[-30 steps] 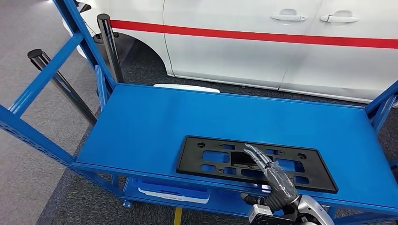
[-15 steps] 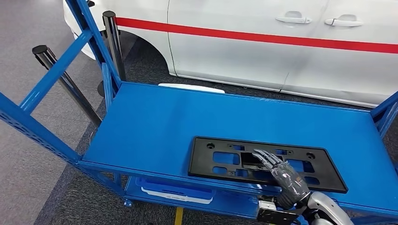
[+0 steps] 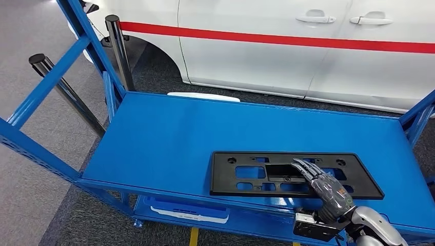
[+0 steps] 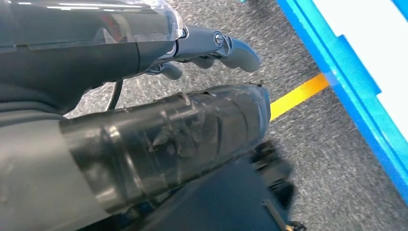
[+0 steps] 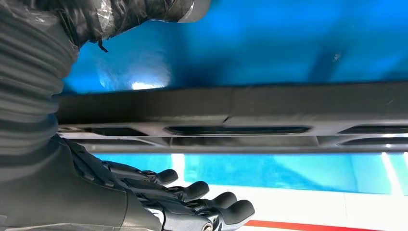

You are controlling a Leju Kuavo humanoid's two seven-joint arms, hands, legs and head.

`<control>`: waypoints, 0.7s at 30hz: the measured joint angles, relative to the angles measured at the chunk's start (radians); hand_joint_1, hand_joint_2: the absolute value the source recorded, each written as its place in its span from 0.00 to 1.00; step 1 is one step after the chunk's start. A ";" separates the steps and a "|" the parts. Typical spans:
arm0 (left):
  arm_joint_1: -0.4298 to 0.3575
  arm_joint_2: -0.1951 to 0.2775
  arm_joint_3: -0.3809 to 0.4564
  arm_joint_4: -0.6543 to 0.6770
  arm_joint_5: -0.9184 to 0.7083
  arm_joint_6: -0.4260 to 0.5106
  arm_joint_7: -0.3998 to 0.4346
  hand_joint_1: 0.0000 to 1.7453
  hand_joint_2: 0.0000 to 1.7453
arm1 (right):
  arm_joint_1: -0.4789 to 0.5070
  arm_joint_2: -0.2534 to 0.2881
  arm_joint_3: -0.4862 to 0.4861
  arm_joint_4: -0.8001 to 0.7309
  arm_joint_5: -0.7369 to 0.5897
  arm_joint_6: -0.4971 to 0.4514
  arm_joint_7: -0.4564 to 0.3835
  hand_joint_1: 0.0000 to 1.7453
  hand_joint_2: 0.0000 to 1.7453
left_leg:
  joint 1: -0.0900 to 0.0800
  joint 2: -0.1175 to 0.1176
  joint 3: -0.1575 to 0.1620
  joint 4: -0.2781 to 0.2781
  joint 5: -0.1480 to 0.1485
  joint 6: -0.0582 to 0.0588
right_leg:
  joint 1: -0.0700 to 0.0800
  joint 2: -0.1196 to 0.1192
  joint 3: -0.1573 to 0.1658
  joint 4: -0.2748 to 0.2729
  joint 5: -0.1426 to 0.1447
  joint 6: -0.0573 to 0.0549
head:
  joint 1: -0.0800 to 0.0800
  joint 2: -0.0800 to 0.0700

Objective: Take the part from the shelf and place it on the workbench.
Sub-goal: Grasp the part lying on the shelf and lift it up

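The part (image 3: 295,175), a flat black plate, lies near the front edge of the blue shelf (image 3: 169,138). The robot's left hand (image 4: 159,139) hangs off the shelf, grip unclear. Its right hand (image 3: 323,187) rests spread over the part, not clamped yet, so lifting and the workbench are all left.

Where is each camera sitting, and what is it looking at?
Head view: high on the robot, looking down at the blue shelf, black part, white car; right hand reaches in.
Left wrist view: behind the left hand, facing grey floor.
Right wrist view: behind the right hand, under the part's edge.
Shared: head and right wrist views show part and shelf.
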 joint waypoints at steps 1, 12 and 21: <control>-0.001 0.000 -0.001 0.000 -0.001 0.000 0.000 0.00 0.00 | 0.000 0.000 -0.001 0.000 0.000 0.000 0.000 0.00 1.00 | -0.001 0.000 0.019 -0.043 0.013 0.003 | 0.002 0.000 -0.001 0.001 0.000 0.004 | 0.000 0.000; -0.002 0.000 -0.007 0.000 -0.005 0.000 0.000 0.00 0.00 | 0.005 -0.003 -0.005 0.005 0.001 -0.003 0.002 0.00 1.00 | -0.004 0.000 0.036 -0.086 0.023 0.034 | -0.005 0.000 -0.123 0.257 -0.107 0.041 | 0.002 0.000; -0.003 -0.001 -0.008 0.000 -0.005 0.000 0.001 0.00 0.00 | 0.003 -0.004 -0.009 0.007 0.003 -0.007 0.002 0.00 1.00 | -0.009 -0.002 0.033 -0.062 -0.004 0.004 | 0.000 0.001 -0.002 -0.007 0.005 0.007 | 0.001 0.000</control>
